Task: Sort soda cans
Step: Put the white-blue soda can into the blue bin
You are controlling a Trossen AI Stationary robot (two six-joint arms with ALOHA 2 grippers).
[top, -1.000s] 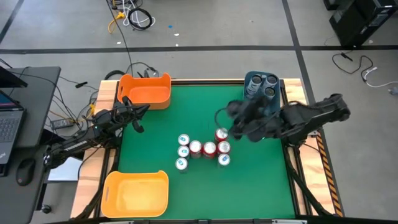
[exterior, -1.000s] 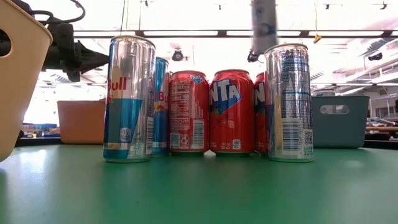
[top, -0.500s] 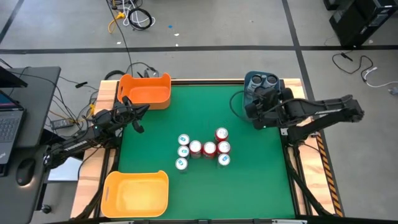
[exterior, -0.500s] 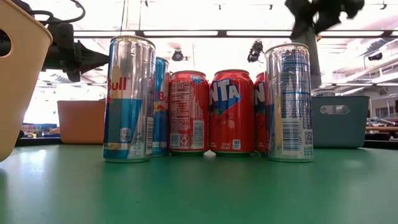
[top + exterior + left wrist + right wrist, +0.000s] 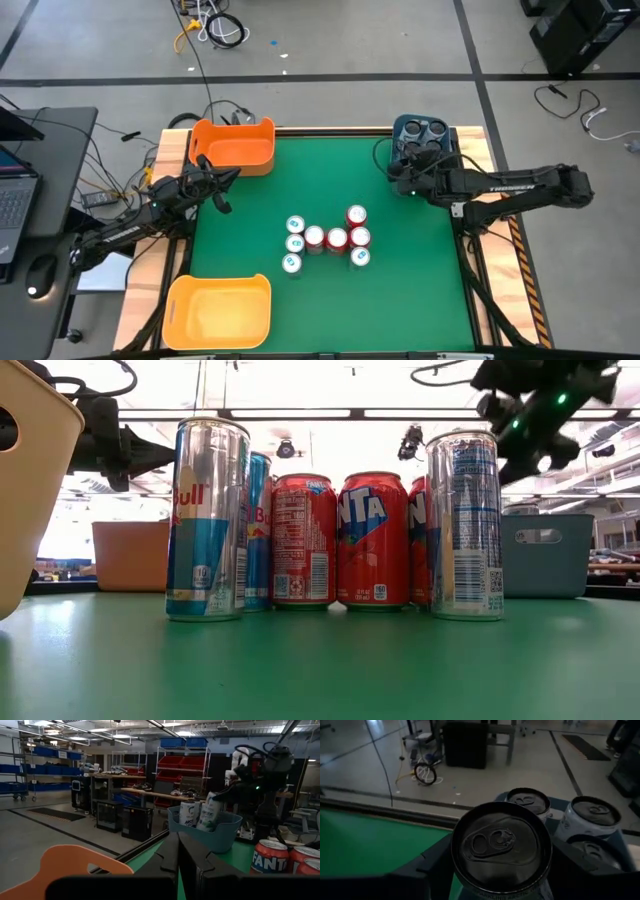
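Presently: right gripper (image 5: 502, 870) clamped on a soda can (image 5: 501, 847) over blue bin (image 5: 421, 150), table's far right corner; left gripper (image 5: 222, 178) closed.

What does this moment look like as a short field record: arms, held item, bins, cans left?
right gripper: over the blue bin, shut on a white can
left gripper: shut, empty, near the orange bin
blue bin contents: three white cans
yellow bin: empty
table: four red Fanta cans, four Red Bull cans clustered mid-table
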